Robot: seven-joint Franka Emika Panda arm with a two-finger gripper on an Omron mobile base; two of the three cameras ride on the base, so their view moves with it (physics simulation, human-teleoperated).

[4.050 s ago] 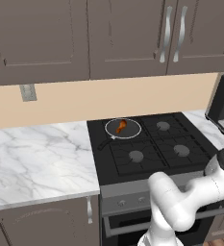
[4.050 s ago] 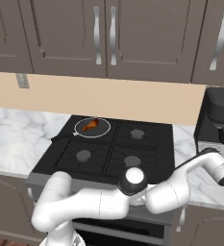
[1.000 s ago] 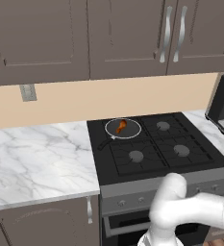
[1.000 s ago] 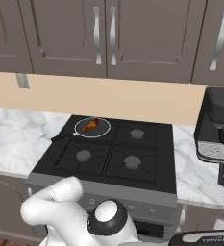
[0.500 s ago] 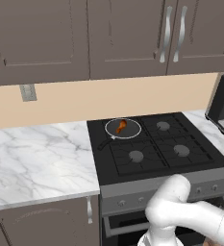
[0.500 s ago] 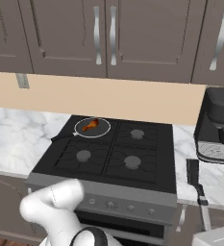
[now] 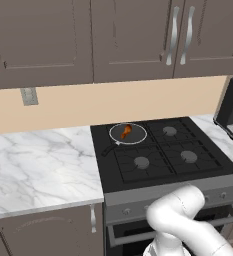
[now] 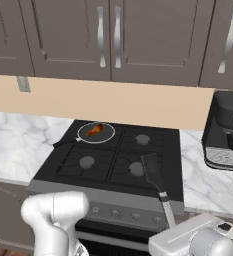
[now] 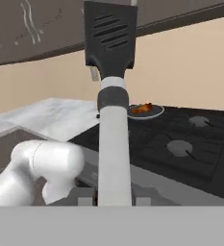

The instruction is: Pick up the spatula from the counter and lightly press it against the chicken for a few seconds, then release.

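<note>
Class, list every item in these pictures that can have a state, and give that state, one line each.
spatula, held by its handle, off the counter, blade not touching the chicken
gripper, shut on the spatula's handle
chicken, lying in the pan, untouched
pan, on the stove, back left
cabinet doors, shut

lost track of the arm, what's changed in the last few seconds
The spatula, gripped in the claw, has been carried left from the right counter to above the stove's front edge. The chicken, its pan and the coffee machine stayed put.
</note>
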